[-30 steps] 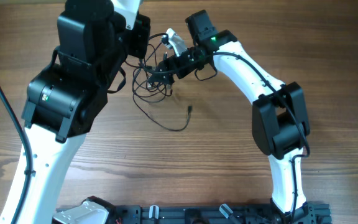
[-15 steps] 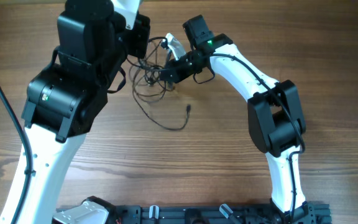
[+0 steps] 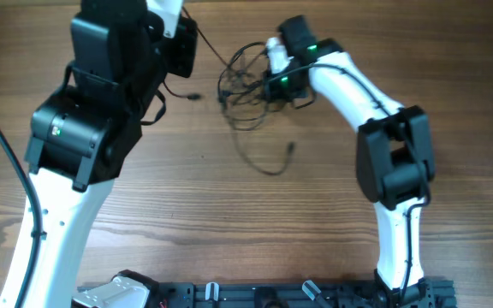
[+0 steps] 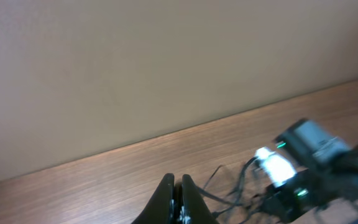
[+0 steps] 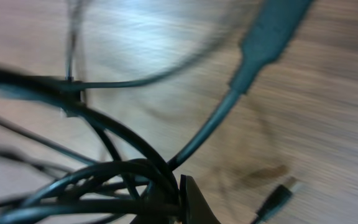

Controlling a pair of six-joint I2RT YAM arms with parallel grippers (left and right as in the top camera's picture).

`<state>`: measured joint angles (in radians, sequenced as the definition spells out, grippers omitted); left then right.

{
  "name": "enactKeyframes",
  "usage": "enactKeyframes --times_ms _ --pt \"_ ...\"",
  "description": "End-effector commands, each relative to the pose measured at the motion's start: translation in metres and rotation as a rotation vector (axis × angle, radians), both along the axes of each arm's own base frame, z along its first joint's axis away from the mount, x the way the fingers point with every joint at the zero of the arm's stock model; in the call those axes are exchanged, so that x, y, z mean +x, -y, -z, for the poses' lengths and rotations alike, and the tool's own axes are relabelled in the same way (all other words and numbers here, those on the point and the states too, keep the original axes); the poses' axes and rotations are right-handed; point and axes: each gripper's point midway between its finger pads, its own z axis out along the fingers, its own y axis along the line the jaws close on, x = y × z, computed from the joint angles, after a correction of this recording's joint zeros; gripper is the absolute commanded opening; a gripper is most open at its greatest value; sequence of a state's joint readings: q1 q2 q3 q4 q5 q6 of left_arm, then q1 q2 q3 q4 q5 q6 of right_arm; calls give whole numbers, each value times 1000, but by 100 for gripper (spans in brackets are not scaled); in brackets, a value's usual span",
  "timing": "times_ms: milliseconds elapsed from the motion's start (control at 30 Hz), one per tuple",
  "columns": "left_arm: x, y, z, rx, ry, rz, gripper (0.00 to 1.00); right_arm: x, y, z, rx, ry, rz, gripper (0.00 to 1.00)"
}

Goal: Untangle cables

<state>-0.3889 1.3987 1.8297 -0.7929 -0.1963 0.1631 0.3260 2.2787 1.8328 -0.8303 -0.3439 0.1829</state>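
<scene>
From overhead, your two white-and-black arms both reach to the far side of the brown wooden worktop [image 3: 229,231]. The left arm [image 3: 84,128] leans in from the left. The right arm [image 3: 375,94] bends at its elbow and stretches leftward. The thin black flexible cables [image 3: 240,81] lie tangled at its wrist, with one tail trailing toward you to a small plug [image 3: 291,148]. You cannot count the strands.

In the left wrist view, the left jaws are pressed together and blurred, and you cannot tell whether they pinch a strand.

In the right wrist view, the right jaws are clamped on the looped cables [image 5: 104,174].
</scene>
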Motion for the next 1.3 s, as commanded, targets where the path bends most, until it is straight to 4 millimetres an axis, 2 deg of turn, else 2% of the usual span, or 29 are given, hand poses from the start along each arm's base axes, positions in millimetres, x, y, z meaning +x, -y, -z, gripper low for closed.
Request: enactKeyframes --times_ms 0,133,300,433,600,733,833,867,1000,1100,1267 --pt "-2 -13 -16 -5 47 -26 4 13 76 22 -133 -49 168 5" --pt "-1 -13 -17 -7 52 -28 4 14 129 26 -190 -89 267 5" --pt "5 -28 -16 -5 50 -67 4 15 175 27 -196 -120 360 5" --pt "8 -39 -15 -10 47 -87 4 13 201 28 -198 -137 400 4" --pt "9 -39 -13 -22 38 -68 4 7 225 29 -234 -154 430 4" --pt "12 -33 -5 -32 10 -41 4 5 226 29 -234 -163 424 5" --pt "16 -21 10 -46 -44 16 7 4 216 28 -191 -166 386 5" --pt "19 -15 18 -72 -73 34 14 3 210 27 -165 -170 368 4" --pt "33 10 53 -109 -187 128 30 2 195 21 -81 -171 319 5" --pt "43 26 79 -128 -264 192 30 3 182 8 -5 -151 275 5" --pt "55 52 126 -172 -406 296 30 8 161 -26 125 -85 209 5"
